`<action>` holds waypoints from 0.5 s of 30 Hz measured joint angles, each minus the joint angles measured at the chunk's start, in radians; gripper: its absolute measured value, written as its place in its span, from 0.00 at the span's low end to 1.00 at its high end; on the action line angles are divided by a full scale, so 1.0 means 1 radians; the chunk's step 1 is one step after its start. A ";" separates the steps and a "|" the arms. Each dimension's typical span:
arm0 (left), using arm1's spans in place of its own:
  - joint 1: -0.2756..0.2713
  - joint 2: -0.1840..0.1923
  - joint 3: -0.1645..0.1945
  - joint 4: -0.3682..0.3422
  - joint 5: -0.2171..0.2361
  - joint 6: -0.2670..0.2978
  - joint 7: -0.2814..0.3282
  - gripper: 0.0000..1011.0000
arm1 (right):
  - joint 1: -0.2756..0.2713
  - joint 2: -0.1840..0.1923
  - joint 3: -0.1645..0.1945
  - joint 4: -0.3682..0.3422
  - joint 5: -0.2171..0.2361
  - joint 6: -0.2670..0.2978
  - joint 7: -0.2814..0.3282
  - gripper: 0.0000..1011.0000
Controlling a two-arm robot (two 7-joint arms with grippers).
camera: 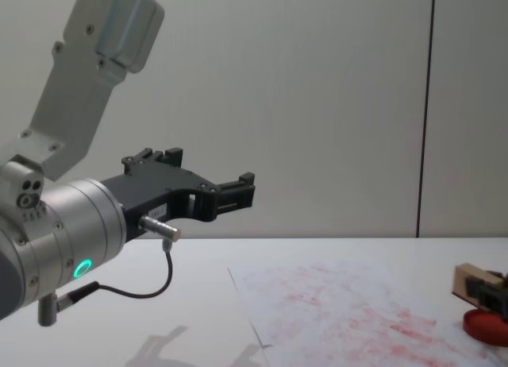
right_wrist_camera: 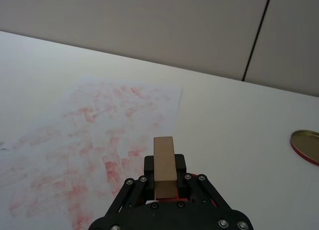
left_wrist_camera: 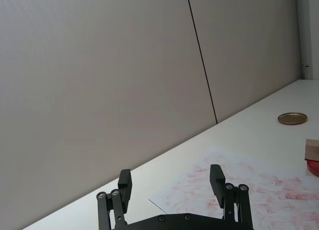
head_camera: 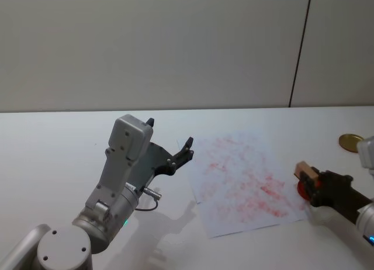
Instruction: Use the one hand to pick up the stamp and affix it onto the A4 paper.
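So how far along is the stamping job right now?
Pickup looks done: the right end effector is shut on the stamp, holding it above the red ink pad at the A4 paper's right edge. What is left is to carry it over the sheet and press it down. The left end effector is open, raised and idle on the paper's other side.

Left hand (head_camera: 169,133) raised, jaws apart, right hand (head_camera: 312,182) low, clamped on stamp (right_wrist_camera: 164,160)
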 joint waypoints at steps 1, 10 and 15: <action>0.000 0.000 0.000 0.000 0.000 0.000 0.000 0.98 | 0.000 -0.001 -0.002 -0.004 -0.001 -0.001 0.004 0.22; 0.000 0.000 0.000 0.000 0.000 0.000 0.000 0.98 | 0.004 -0.017 -0.027 -0.039 -0.008 0.003 0.062 0.22; 0.000 0.000 0.000 0.000 0.000 0.000 0.000 0.98 | 0.004 -0.029 -0.044 -0.051 -0.012 0.019 0.087 0.22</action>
